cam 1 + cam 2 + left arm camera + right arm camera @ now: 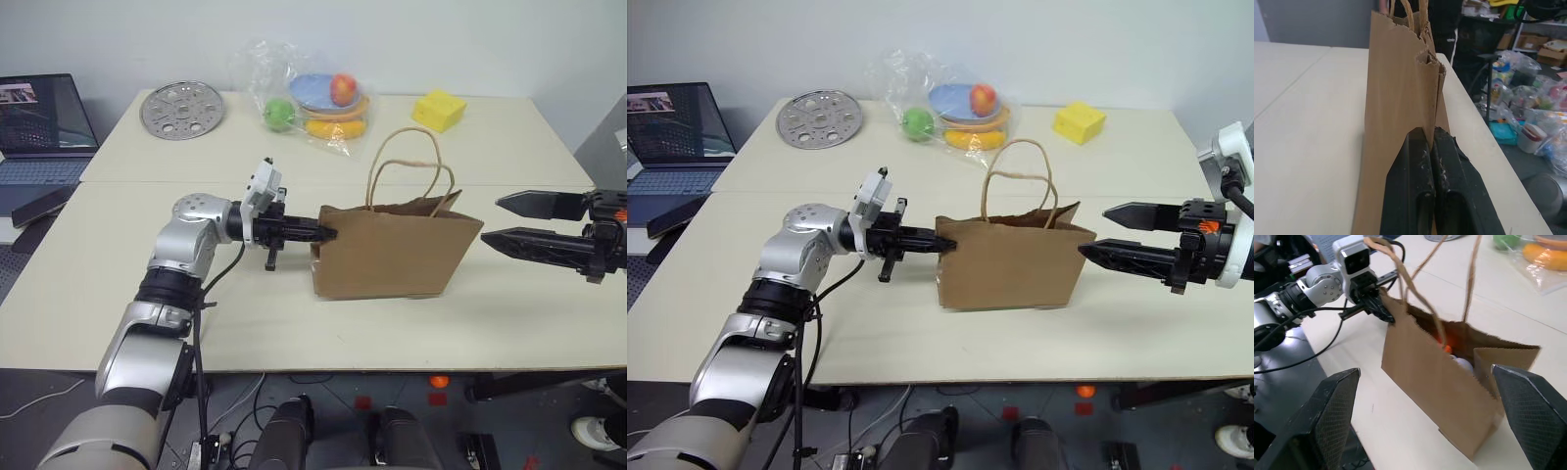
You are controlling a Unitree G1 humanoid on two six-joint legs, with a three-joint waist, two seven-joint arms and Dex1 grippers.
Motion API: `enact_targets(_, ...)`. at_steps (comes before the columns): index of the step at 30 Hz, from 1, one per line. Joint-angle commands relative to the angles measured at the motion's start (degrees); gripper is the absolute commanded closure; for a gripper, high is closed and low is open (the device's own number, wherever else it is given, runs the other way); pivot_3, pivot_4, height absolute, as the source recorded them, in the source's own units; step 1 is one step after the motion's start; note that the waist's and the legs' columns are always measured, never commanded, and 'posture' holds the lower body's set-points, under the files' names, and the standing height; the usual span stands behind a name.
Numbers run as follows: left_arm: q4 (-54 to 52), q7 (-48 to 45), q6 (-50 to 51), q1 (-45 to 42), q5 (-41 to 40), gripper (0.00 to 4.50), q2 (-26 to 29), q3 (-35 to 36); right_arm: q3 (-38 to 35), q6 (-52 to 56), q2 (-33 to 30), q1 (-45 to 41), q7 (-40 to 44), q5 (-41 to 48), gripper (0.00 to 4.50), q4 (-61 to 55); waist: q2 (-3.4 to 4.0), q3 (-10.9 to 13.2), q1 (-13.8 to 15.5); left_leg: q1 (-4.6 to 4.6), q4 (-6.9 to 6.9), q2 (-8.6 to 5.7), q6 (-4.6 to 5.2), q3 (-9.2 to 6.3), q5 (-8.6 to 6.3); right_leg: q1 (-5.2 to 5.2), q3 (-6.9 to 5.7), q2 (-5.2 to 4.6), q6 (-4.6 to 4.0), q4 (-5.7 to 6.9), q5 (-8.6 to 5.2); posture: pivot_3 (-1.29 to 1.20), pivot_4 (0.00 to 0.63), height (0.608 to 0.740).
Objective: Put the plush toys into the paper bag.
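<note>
Plain brown paper bag (392, 257), unprinted, torn rim, side edge pinched by the left gripper (328, 233); right gripper (1097, 231) spread apart beside it.

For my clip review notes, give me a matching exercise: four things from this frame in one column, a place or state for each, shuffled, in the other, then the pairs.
Things:
1. left claw
2. right claw
3. orange carrot plush toy
4. yellow foam block

Places or states:
A. lying inside the brown kraft paper bag
B. shut on the bag's side edge
C. on the far part of the table, beyond the bag
D. open, beside the bag's other end

Pairs: 1-B, 2-D, 3-A, 4-C
</note>
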Motion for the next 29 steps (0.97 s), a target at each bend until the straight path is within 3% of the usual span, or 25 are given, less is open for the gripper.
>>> enact_targets(1, 6.63, -2.18, -6.79, -3.54, 2.19, 4.49, -1.51, -0.78, -2.11, -1.91, 0.41, 3.32, 0.2, -1.6, 0.0, -2.34, 0.0, 0.0, 0.05, 0.0, 0.04, 0.0, 0.0, -0.01, 0.0, 0.02, -0.02, 0.0, 0.02, 0.0, 0.01, 0.0, 0.15, 0.74)
enact_targets(4, 10.0, -2.26, -10.05, -4.63, 2.85, 4.49, -1.67, -2.65, -2.46, -2.91, -0.01, 5.34, 0.89, -2.6, 0.0, -3.08, 0.0, 0.0, -0.08, -0.01, 0.08, -0.06, 0.05, 0.04, -0.03, 0.03, 0.02, -0.04, 0.09, 0.0, 0.04, 0.0, 0.15, 0.74)
enact_targets(7, 11.74, -2.26, -10.1, -5.78, 2.63, 3.88, 0.2, -4.15, -1.85, -4.06, 0.2, 5.39, 0.86, -3.55, 0.0, -2.73, 0.0, 0.0, -0.3, -0.01, 0.13, -0.05, 0.07, 0.03, -0.04, 0.02, 0.03, -0.03, 0.1, 0.04, 0.04, 0.0, 0.15, 0.74)
enact_targets(14, 14.04, -2.25, -9.08, -10.0, 3.6, 1.76, 3.64, 1.19, 0.96, -7.64, 1.71, 7.12, 1.9, -7.44, 0.0, -3.17, -0.01, 0.01, -0.38, -0.03, 0.25, -0.03, 0.07, -0.01, -0.04, 0.03, 0.01, 0.0, 0.13, 0.12, 0.04, 0.0, 0.15, 0.74)
enact_targets(18, 4.93, 0.15, -2.3, -6.11, 2.95, 0.52, 7.35, 3.88, -0.68, -9.41, 0.68, 10.52, 4.46, -11.69, 0.0, -2.95, -0.01, 0.0, -0.48, -0.03, 0.25, -0.04, 0.08, -0.02, -0.04, 0.02, 0.01, 0.0, 0.14, 0.12, 0.04, 0.0, 0.15, 0.74)
enact_targets(20, -7.81, 8.85, 6.85, 1.3, 2.64, 0.03, 11.56, 7.26, -1.86, -12.98, 0.82, 15.91, 5.44, -18.41, 0.0, -3.61, 0.0, 0.0, -0.63, -0.03, 0.23, -0.04, 0.08, -0.01, -0.05, 0.0, 0.04, 0.0, 0.14, 0.14, 0.05, 0.0, 0.15, 0.74)
enact_targets(25, -26.23, 19.11, 15.9, 13.31, 3.86, 0.03, 16.87, 10.17, 0.28, -21.64, 6.31, 20.32, 1.75, -28.79, 0.0, -3.84, 0.02, 0.0, -0.68, 0.02, 0.18, 0.01, 0.07, -0.05, -0.06, -0.04, 0.14, 0.01, 0.13, 0.3, 0.05, 0.0, 0.15, 0.74)
enact_targets(29, -29.93, 22.56, 18.4, 14.48, 2.47, 0.03, 17.06, 11.69, 2.42, -27.3, 8.54, 21.22, 1.06, -35.7, 0.0, -2.68, 0.04, 0.02, 0.17, 0.02, 0.4, 0.09, 0.03, -0.1, -0.05, -0.09, 0.04, -0.02, 0.14, 0.17, 0.01, 0.0, 0.15, 0.74)
